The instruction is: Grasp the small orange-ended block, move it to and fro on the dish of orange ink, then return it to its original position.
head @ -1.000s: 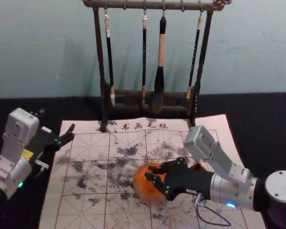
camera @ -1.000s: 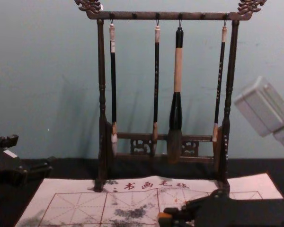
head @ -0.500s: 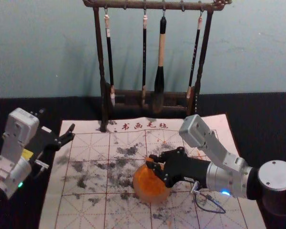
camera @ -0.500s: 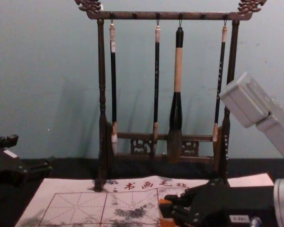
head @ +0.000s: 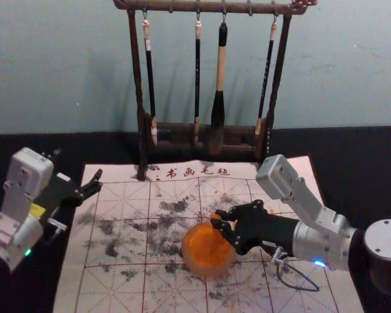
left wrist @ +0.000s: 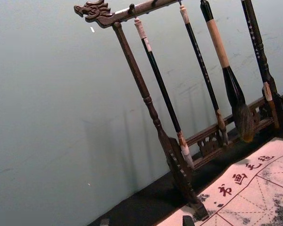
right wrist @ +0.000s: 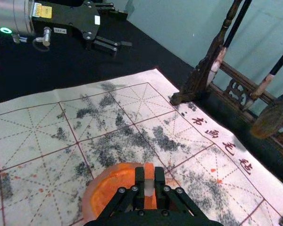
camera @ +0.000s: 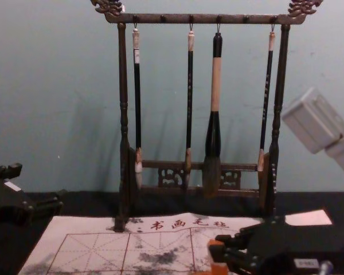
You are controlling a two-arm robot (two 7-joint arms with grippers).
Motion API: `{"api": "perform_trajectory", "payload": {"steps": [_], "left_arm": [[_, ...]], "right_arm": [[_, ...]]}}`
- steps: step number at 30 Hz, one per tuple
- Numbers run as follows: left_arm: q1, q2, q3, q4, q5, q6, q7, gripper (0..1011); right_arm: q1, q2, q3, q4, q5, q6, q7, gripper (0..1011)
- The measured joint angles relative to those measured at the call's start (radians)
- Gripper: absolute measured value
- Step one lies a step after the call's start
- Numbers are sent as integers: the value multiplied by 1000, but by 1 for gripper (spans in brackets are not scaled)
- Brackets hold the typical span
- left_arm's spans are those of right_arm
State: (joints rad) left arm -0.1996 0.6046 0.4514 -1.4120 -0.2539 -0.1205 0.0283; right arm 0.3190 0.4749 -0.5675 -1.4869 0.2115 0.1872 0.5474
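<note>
With the block (right wrist: pixel 149 170) pinched at the dish's (head: pixel 207 269) far rim, the right hand (right wrist: pixel 149 181) could catch that rim on too wide a stroke, dragging the dish, while the left hand (camera: pixel 39 184) hangs spread, left of the mat (head: pixel 117 287).

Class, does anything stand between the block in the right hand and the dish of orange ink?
Nothing visible: the right hand holds the block close by the dish; the rack stands farther back.

The pale mat (head: pixel 127 190) bore dark-red gridlines and grey blotches; the ink (head: pixel 205 251) was orange, the block (right wrist: pixel 149 172) orange-and-white.
</note>
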Motion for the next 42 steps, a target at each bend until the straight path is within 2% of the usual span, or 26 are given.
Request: {"api": "perform_trajectory", "payload": {"steps": [9, 19, 32, 42], "left_arm": [[0, 0, 0, 0, 0, 0, 0, 1001], [0, 0, 0, 0, 0, 0, 0, 1001], [0, 0, 0, 0, 0, 0, 0, 1001], [0, 0, 0, 0, 0, 0, 0, 1001]], "right_arm": [[-43, 41, 22, -59, 29, 12, 13, 78], [-65, 61, 7, -94, 46, 13, 35, 78], [-45, 45, -31, -94, 48, 5, 48, 78], [2, 12, -56, -45, 30, 3, 49, 78]]}}
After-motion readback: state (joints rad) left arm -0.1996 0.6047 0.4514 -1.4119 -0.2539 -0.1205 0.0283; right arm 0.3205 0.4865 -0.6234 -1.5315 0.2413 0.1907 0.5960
